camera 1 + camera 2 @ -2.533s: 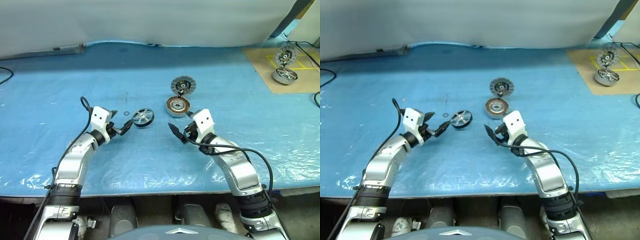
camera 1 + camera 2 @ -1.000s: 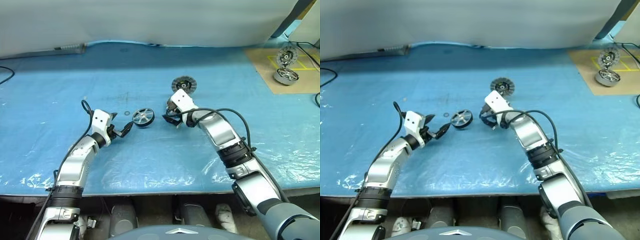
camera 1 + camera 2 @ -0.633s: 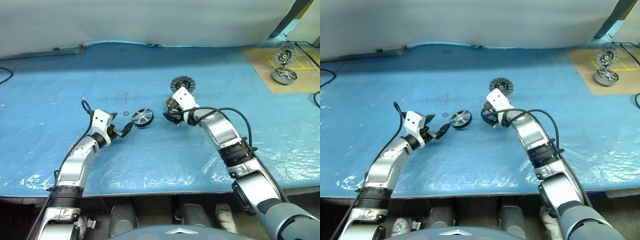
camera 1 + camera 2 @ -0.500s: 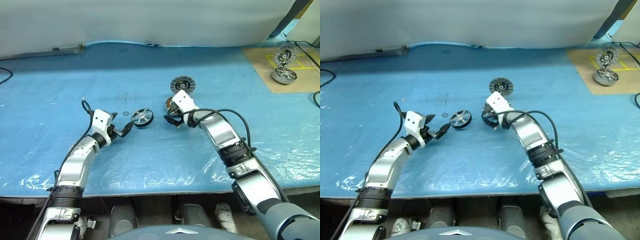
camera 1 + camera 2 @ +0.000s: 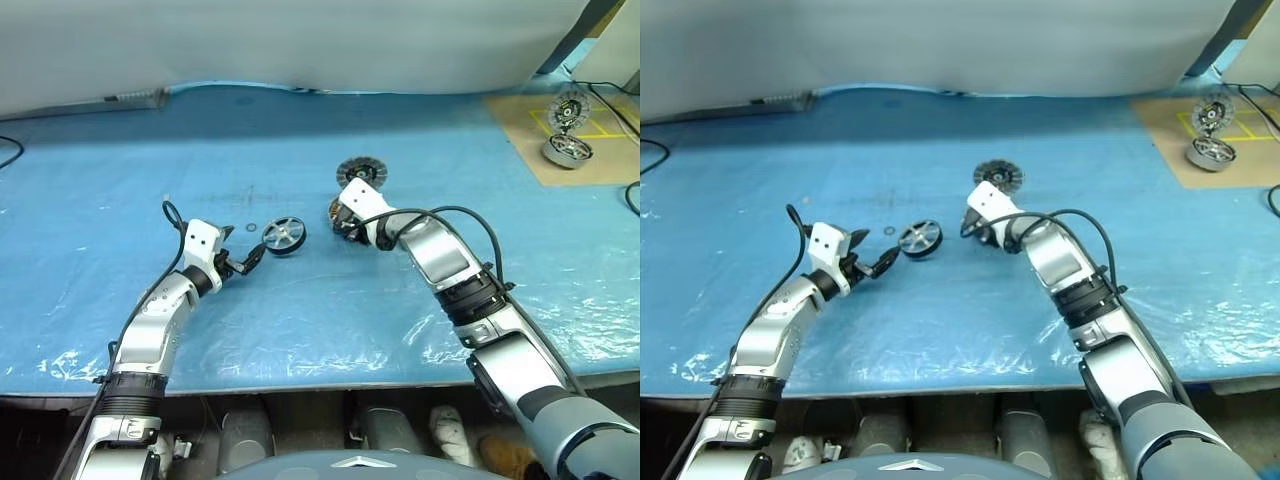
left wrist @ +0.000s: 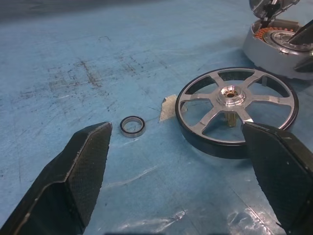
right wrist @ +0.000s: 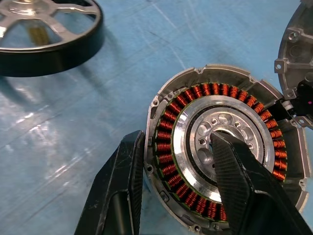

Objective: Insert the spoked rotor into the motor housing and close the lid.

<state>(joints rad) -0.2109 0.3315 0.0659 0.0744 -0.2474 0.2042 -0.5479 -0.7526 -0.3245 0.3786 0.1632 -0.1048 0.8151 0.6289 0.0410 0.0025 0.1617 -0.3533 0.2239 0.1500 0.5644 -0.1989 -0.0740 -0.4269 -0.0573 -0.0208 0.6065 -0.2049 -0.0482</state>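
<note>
On the blue-covered tabletop [image 5: 300,130], the right pincer [image 7: 183,193] straddles the motor housing [image 7: 222,149] wall, narrowing but not clamped, while the wide-open left pincer [image 6: 188,178] frames the rigid, slippery-looking spoked rotor [image 6: 237,110], best gripped by its dark rim.

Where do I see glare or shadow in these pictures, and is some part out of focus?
Left eye view: bright glare patches on the blue plastic sheet near the table's front edge. Left wrist view: the spoked rotor is sharp, and its hub shines; the left tool's near fingers look soft. Right wrist view: the copper windings of the motor housing are crisp; the rotor throws a dark shadow on the sheet.
</note>
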